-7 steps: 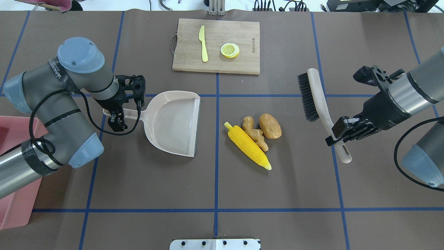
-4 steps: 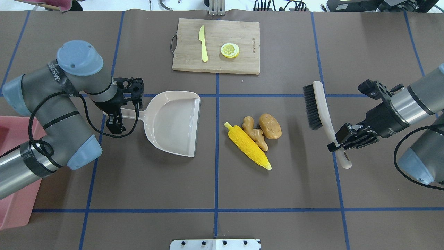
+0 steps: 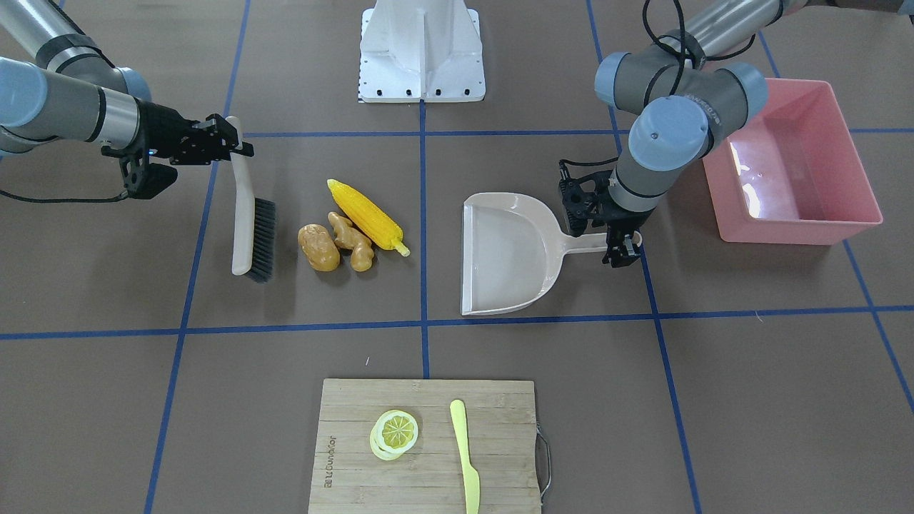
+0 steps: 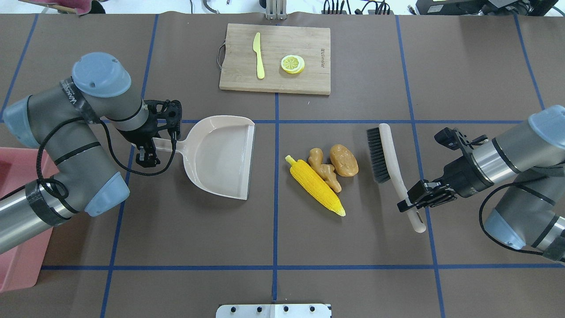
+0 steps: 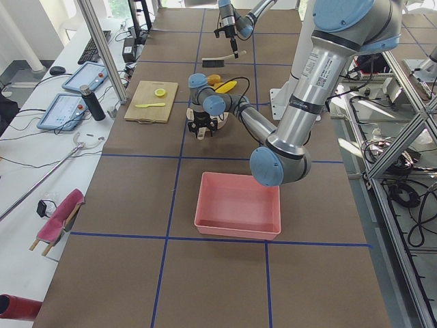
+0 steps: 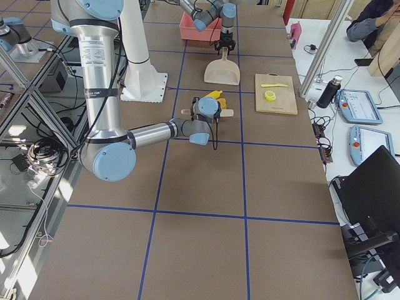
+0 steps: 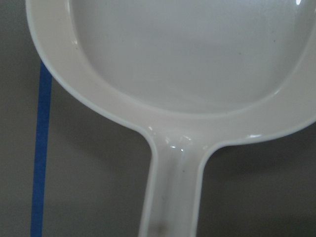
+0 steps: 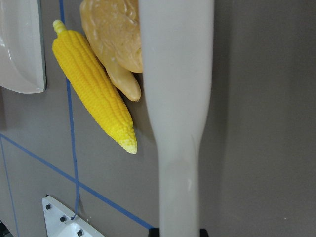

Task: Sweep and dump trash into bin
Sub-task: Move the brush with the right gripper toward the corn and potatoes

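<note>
The trash lies mid-table: a yellow corn cob [image 4: 315, 185], a tan ginger root [image 4: 325, 169] and a brown potato [image 4: 344, 160], touching one another. My right gripper [image 4: 417, 201] is shut on the handle of a beige brush [image 4: 383, 152]. Its black bristles stand just right of the potato. My left gripper [image 4: 148, 154] is over the handle of the beige dustpan [image 4: 220, 154] and is closing on it. The pan's mouth faces the trash. The pink bin [image 3: 789, 168] stands behind my left arm. It is partly hidden in the overhead view [image 4: 17, 260].
A wooden cutting board [image 4: 275, 58] lies at the far middle with a pale yellow knife [image 4: 258, 55] and a lemon slice [image 4: 292, 64] on it. Blue tape lines cross the brown table. The robot's white base plate [image 3: 421, 50] is at the near edge.
My right gripper has carried the brush left and toward the robot, bringing the bristles close beside the potato. My left gripper has sunk slightly at the dustpan handle. Dustpan and trash have not moved.
</note>
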Robot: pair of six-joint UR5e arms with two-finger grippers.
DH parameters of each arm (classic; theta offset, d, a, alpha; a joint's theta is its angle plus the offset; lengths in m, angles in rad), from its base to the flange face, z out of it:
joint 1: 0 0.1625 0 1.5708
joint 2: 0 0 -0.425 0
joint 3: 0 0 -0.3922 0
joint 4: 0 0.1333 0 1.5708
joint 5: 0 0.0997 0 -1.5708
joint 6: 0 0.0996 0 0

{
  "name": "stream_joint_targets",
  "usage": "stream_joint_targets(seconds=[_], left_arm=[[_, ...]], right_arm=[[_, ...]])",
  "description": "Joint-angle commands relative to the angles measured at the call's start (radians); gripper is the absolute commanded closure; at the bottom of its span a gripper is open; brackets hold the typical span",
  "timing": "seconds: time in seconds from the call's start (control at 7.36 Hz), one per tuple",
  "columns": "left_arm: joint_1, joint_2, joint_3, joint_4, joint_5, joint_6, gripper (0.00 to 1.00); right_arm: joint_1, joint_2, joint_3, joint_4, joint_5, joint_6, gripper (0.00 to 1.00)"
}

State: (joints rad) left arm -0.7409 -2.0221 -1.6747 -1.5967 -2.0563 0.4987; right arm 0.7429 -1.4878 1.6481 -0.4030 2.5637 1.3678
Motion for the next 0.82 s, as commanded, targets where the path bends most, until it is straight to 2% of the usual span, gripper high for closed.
stream_joint_targets(seconds=[0.0,0.41,0.68], left_arm=[[0.000,0.000,-0.013,0.001,-0.008,0.009,1.00],[-0.009,-0.022,-0.014,0.012,-0.019,0.110,1.00],[-0.006,-0.102,0.007,0.081,-0.011,0.109,1.00]], right_arm=[[-0.045,0.008,-0.002,0.024,-0.016,0.028,1.00],[-0.120,0.011,-0.065,0.261,-0.057,0.238,1.00],[-0.126,0.011,-0.054,0.263,-0.076,0.247,1.00]])
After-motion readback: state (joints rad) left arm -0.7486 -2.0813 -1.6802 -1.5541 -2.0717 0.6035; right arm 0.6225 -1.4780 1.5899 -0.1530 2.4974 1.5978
